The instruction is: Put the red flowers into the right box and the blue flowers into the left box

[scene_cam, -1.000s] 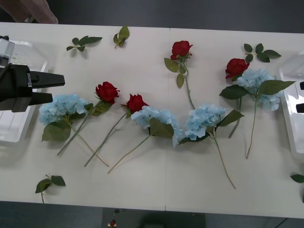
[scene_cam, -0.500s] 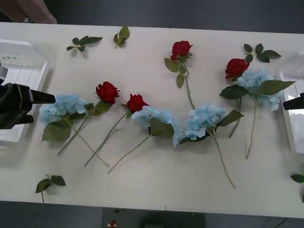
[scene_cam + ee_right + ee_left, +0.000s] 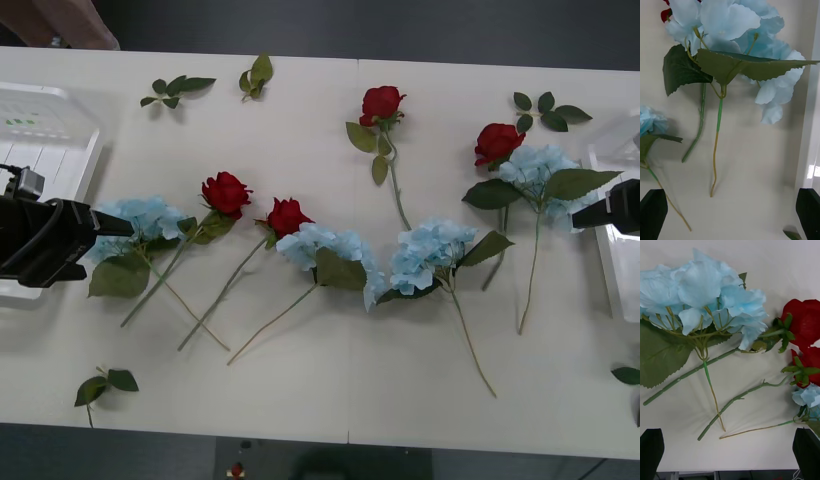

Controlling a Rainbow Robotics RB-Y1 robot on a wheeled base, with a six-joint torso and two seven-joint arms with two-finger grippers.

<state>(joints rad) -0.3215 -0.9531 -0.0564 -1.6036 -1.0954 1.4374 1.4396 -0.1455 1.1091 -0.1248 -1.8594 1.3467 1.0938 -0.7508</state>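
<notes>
Now the left gripper (image 3: 112,224) sits with its black fingers spread apart right at the leftmost of the blue flowers (image 3: 140,222), just beside the left box (image 3: 50,130). Across from that box, the right gripper (image 3: 590,215) is likewise spread wide, next to the rightmost blue head and close to the right box (image 3: 620,260). Between the two boxes the red flowers (image 3: 226,192) lie on the table (image 3: 320,370) among the blue ones, none in either box.
</notes>
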